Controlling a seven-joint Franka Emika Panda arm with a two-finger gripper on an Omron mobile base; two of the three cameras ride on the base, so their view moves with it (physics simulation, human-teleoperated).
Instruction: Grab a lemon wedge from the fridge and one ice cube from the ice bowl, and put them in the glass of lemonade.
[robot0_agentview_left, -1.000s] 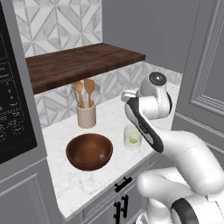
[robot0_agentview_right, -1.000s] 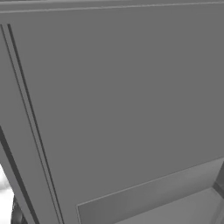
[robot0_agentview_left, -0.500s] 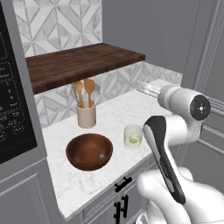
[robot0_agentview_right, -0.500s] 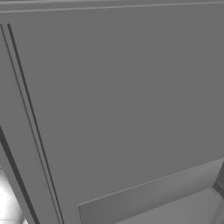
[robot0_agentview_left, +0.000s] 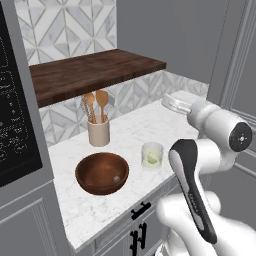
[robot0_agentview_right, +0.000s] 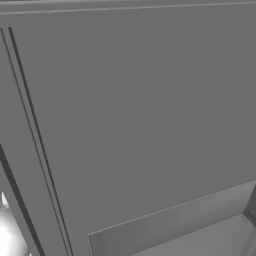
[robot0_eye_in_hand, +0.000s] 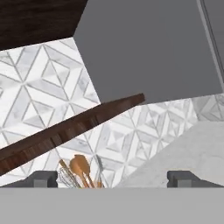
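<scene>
One glass of lemonade (robot0_agentview_left: 152, 155) stands on the counter (robot0_agentview_left: 125, 135) just right of one ice bowl (robot0_agentview_left: 101, 173), which holds one ice cube (robot0_agentview_left: 116, 177); whether a wedge is in the glass cannot be told. Gripper (robot0_eye_in_hand: 112, 179) wide open, empty, so ice transfer judged outstanding

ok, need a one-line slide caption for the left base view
Ice bowl holding one ice cube, glass of lemonade beside it on the marble counter.
</scene>
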